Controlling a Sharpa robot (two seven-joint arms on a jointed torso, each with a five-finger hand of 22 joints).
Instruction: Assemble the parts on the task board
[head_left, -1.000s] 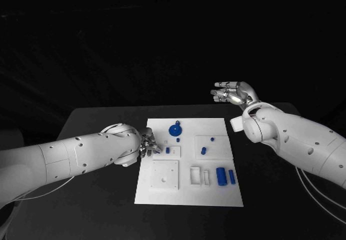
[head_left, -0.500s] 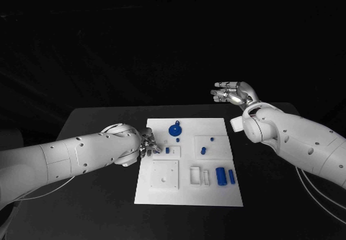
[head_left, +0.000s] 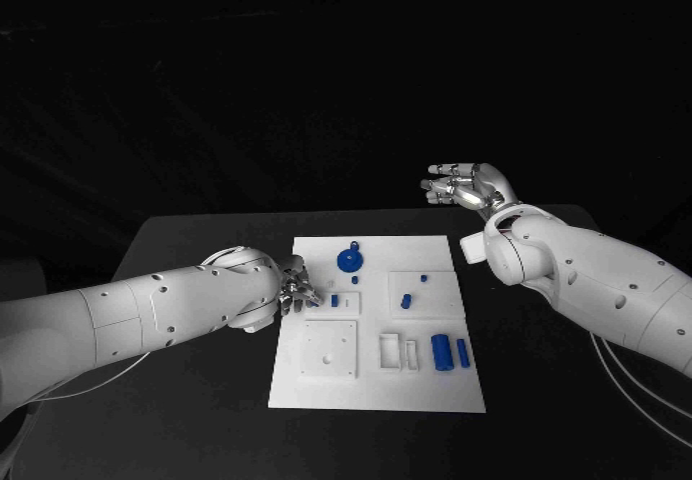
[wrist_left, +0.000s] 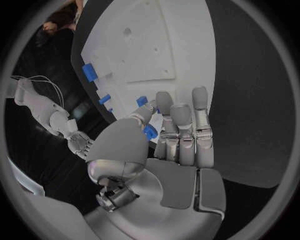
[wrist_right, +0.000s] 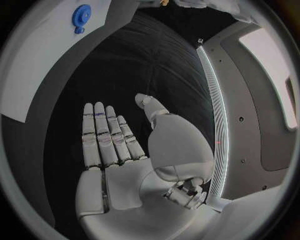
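Observation:
The white task board (head_left: 378, 385) lies in the middle of the black table. My left hand (head_left: 296, 290) is low at the board's left edge. In the left wrist view its thumb and a finger pinch a small blue part (wrist_left: 150, 131), seen from above as a short peg (head_left: 335, 299) right by the fingertips. A round blue part (head_left: 351, 260) sits near the board's far end. Other small blue parts (head_left: 405, 300) lie mid-board, and two blue cylinders (head_left: 450, 352) lie at the near right. My right hand (head_left: 464, 185) is raised beyond the table's far edge, fingers spread, holding nothing.
A square white recess plate (head_left: 330, 349) and small white frames (head_left: 400, 351) stand on the board's near half. Bare black table (head_left: 202, 240) lies left and right of the board. My right forearm (head_left: 577, 270) crosses above the table's right side.

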